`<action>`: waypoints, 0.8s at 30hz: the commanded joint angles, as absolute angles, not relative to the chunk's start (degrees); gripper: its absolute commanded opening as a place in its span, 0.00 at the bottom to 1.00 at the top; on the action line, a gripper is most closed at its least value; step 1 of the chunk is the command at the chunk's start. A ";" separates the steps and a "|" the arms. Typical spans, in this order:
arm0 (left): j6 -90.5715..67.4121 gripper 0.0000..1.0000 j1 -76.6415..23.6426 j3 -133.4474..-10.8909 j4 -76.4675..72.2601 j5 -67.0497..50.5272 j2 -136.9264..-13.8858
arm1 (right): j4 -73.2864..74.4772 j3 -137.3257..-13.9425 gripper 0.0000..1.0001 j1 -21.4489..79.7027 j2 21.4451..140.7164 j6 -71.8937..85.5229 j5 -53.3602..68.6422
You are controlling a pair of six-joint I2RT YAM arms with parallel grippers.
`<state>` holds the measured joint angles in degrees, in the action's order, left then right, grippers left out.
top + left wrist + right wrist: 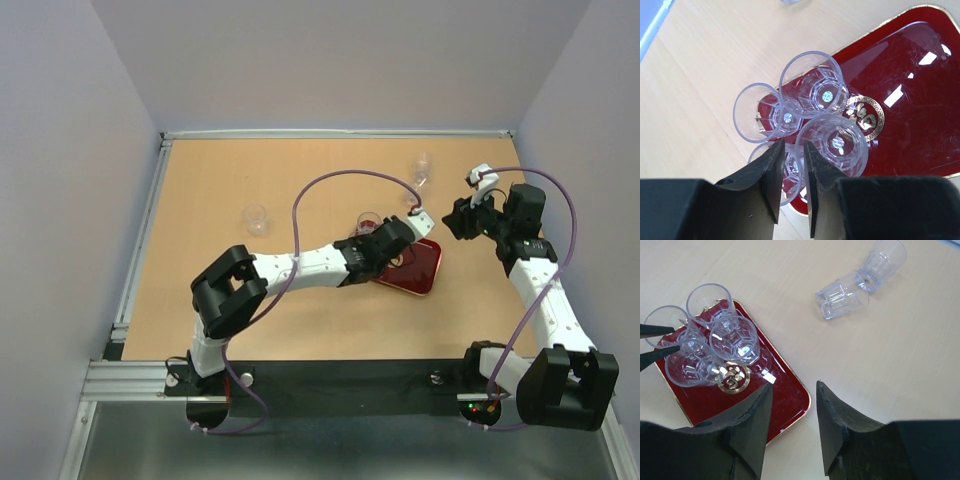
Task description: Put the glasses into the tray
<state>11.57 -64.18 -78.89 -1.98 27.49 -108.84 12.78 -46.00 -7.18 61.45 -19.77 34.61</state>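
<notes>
Glasses, placed: a cluster of four glasses [812, 92] stands upright on the tray [920, 100]. They crowd one end, touching or nearly so, just beside the gold emblem [865, 115].

Glasses, not yet placed: three.
- A pair of glasses [842, 297] is on the table [200, 180], the two touching end to end. The nearer one is plainly on its side. In the right wrist view their shared long axis runs from 8 to 2 o'clock.
- A lone glass [255, 220] stands well apart, at the tray's 9 o'clock in the top view.

Left gripper [793, 145]: over the cluster. Its jaws stand a narrow gap apart, straddling the wall of the cluster glass at 7 o'clock. Pinching or let go, I cannot tell.

Right gripper [794, 386]: jaws parted, nothing between them, hanging beside the tray's edge.

Key relation: the pair lies at 1 o'clock from the right gripper in its own view and at about 10 o'clock in the top view. It is near this arm and not far from the left.

Judgement: the right arm suits the pair, with jaws set across the 11-to-5 line, square to the long axis. The lone glass suits the left arm.
</notes>
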 commanded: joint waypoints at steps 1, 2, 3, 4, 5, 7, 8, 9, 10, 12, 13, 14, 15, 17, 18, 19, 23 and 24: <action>11.87 0.34 -64.77 -80.51 -3.87 29.53 -103.63 | 10.37 -44.82 0.46 -7.91 60.12 -20.13 35.86; 11.78 0.35 -64.69 -80.42 -3.87 29.62 -102.58 | 10.37 -44.82 0.46 -7.91 60.12 -20.13 35.86; 11.60 0.37 -64.69 -80.25 -3.87 29.62 -102.13 | 10.37 -44.82 0.46 -7.91 60.12 -20.21 35.86; 11.43 0.39 -64.69 -79.81 -4.04 29.62 -100.91 | 10.37 -44.82 0.46 -7.91 60.20 -20.13 35.86; 11.16 0.41 -64.69 -79.46 -4.30 29.71 -100.12 | 10.46 -44.82 0.46 -7.91 60.21 -20.13 35.86; 10.20 0.45 -64.78 -78.58 -5.27 29.97 -98.62 | 10.46 -44.82 0.46 -8.00 60.12 -20.21 35.86; 9.76 0.49 -64.69 -77.36 -6.14 30.32 -96.96 | 10.46 -44.82 0.46 -8.00 60.12 -20.21 35.86; 9.23 0.50 -64.60 -76.56 -6.59 30.50 -95.99 | 10.46 -44.82 0.46 -8.00 60.03 -20.21 35.86; 8.01 0.53 -64.34 -74.99 -7.03 30.59 -93.89 | 10.46 -44.82 0.46 -8.00 60.03 -20.04 35.95; 6.34 0.54 -63.55 -73.05 -7.82 30.41 -91.59 | 10.46 -44.82 0.46 -8.00 60.03 -20.13 35.95; 4.33 0.55 -63.02 -72.17 -8.61 29.71 -90.36 | 10.46 -44.82 0.46 -8.00 60.03 -20.13 35.95; 3.18 0.57 -61.54 -69.98 -8.96 29.27 -87.65 | 10.46 -44.82 0.46 -8.09 60.03 -20.13 36.03; 2.03 0.57 -60.65 -68.74 -9.92 27.79 -86.24 | 10.46 -44.82 0.46 -8.09 60.03 -20.21 36.12; -0.08 0.59 -58.20 -66.37 -10.98 26.02 -83.25 | 10.46 -44.82 0.46 -8.09 60.03 -20.13 36.21; -4.18 0.60 -55.05 -63.57 -12.38 23.84 -80.10 | 10.37 -44.82 0.46 -8.09 60.03 -20.13 36.21; -5.78 0.61 -53.28 -61.98 -13.09 22.60 -78.59 | 10.46 -44.82 0.46 -8.09 60.12 -20.04 36.30; -15.01 0.78 -43.09 -52.50 -16.61 18.64 -69.99 | 10.46 -44.82 0.46 -8.17 59.94 -20.04 36.47; -17.73 0.83 -41.24 -51.17 -17.83 18.02 -68.74 | 10.46 -44.82 0.46 -8.17 60.03 -20.04 36.47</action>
<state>-6.24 -47.68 -56.88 -11.88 21.69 -74.59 12.78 -46.00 -7.55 61.45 -19.77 35.22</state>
